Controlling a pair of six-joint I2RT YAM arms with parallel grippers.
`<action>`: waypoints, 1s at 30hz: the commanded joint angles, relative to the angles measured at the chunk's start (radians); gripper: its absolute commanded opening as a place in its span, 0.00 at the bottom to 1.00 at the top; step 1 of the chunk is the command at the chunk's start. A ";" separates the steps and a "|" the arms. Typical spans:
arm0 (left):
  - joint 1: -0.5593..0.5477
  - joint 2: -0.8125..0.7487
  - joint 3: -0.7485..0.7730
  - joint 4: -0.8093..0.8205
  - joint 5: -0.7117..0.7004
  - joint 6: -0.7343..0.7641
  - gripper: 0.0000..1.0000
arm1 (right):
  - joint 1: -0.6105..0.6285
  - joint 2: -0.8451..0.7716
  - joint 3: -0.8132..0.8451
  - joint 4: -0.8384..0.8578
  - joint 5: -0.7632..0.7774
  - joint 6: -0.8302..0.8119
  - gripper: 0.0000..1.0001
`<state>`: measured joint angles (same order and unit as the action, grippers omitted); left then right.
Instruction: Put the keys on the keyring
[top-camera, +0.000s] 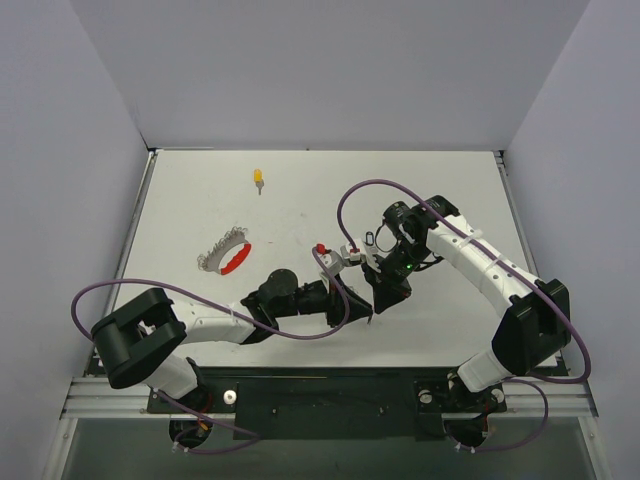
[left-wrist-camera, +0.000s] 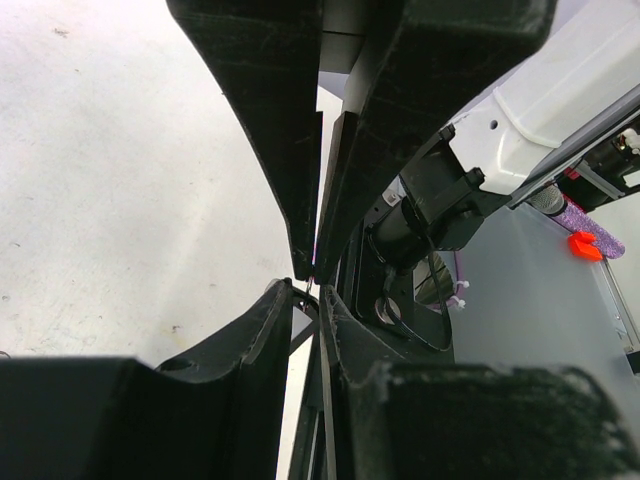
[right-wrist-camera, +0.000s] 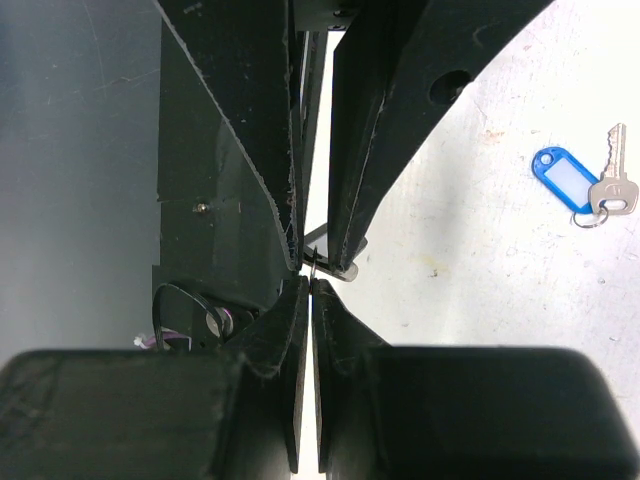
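The left end effector (left-wrist-camera: 308, 292) and the right end effector (right-wrist-camera: 308, 283) are met tip to tip above the bench (top-camera: 450, 180). The right one's fingers are pressed together. The left one's fingers are seen narrowly parted, a pale slit showing between them almost down to the tips. A thin sliver of metal (right-wrist-camera: 315, 265) is seen just where the four tips meet. What it belongs to, and which pair pinches it, cannot be told.

The keyring (top-camera: 228, 257) lies flat on the bench, well apart from both end effectors. It is off to the left of the left end effector and slightly farther from the arm bases, beside that arm's forearm. Its red arc is turned toward the bases and its long axis runs obliquely across the bench. The left arm is judged clearly the nearer, so any joining of key and ring is likely to turn on a carry leftward from the meeting point.

The blue-tagged key (right-wrist-camera: 565, 180) lies on the bench near the right end effector, to the side of its tips and a little beyond them. Its silver blade is pointed away from the wrist camera, and the tag is beside it. The yellow-tagged key (top-camera: 258, 179) lies farthest off, beyond the keyring from the left end effector.

The blue tag's white insert appears blank. No brand or writing can be read anywhere.
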<state>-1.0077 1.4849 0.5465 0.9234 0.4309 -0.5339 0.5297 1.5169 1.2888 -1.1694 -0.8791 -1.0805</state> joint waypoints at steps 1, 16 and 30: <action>-0.005 -0.002 0.001 -0.034 0.020 -0.018 0.27 | 0.023 0.003 0.030 -0.015 -0.050 -0.018 0.00; -0.008 0.005 0.000 -0.009 -0.001 -0.034 0.00 | 0.026 0.006 0.029 -0.015 -0.049 -0.019 0.00; -0.012 -0.083 -0.247 0.432 -0.319 -0.172 0.00 | -0.100 -0.041 0.046 -0.035 -0.225 0.018 0.34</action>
<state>-1.0122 1.4403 0.3668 1.0637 0.2649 -0.6373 0.4961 1.5185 1.3117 -1.1545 -0.9730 -1.0637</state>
